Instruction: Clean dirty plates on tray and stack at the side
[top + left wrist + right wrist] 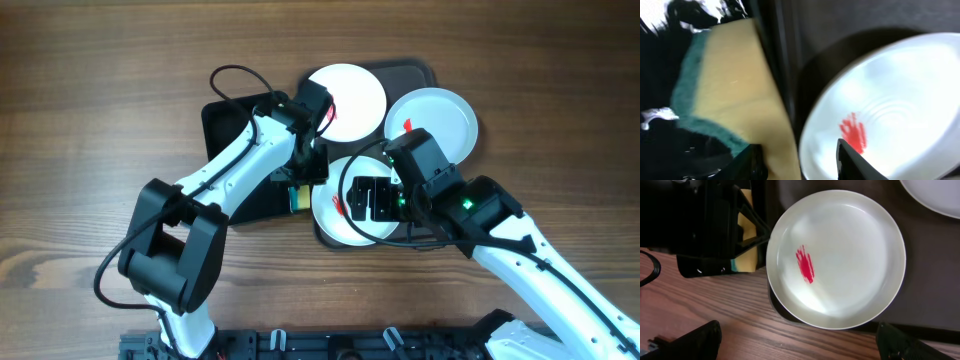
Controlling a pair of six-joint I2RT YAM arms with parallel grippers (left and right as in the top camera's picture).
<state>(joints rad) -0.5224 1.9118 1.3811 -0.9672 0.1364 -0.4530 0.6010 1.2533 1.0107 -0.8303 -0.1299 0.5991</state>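
The overhead camera looks straight down from well above the desk [80, 80], taking in both arms and the tray [425, 72]. The left wrist camera sits very close and blurred, facing a sponge [735, 85] and a red-smeared plate [900, 90]. The right wrist camera looks down from higher on that same plate, with the sponge beside it. All three views share both.

Glossy plates [845, 245], matt tray [927, 265], wood-grain table [715, 312]
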